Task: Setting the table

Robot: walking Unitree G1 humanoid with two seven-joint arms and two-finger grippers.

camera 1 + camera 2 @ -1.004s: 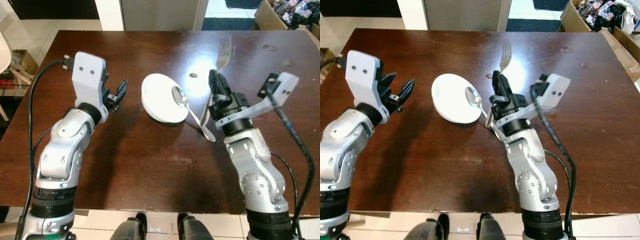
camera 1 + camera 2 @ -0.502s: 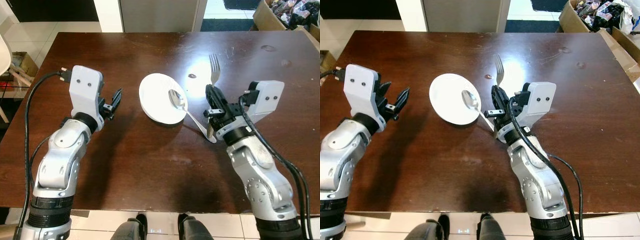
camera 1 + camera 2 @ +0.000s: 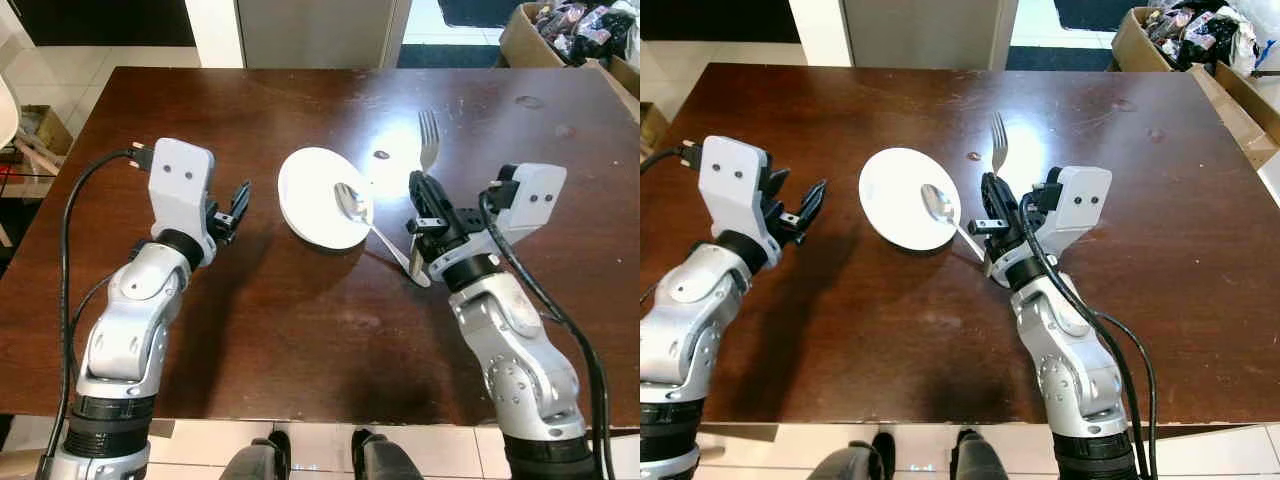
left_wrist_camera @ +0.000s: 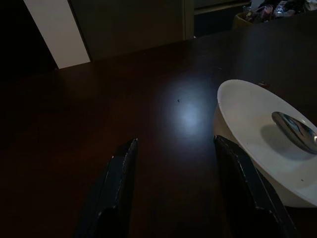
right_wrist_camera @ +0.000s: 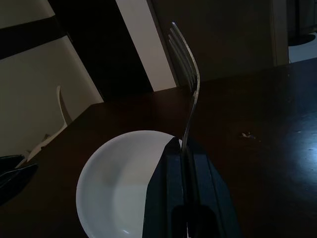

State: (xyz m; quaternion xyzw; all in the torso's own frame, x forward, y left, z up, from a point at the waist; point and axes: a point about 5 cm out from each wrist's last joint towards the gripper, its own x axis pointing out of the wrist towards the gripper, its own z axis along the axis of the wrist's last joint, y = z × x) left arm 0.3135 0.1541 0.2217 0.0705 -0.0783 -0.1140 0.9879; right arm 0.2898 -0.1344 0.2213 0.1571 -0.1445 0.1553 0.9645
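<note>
Right gripper [image 3: 424,200] clamped on fork [image 3: 428,138], handle hidden between fingers, bowl [image 3: 318,196] and spoon [image 3: 362,215] just left. Left gripper [image 3: 234,205] spread, empty, bowl beside.

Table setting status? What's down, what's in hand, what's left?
Down: the bowl sits mid-table with the spoon resting bowl-end in it, handle off the rim. In hand: the right gripper is shut on the fork, tines up, beside the bowl. Left: put the fork down; the spoon probably still needs moving. The left gripper hovers open, holding nothing.
</note>
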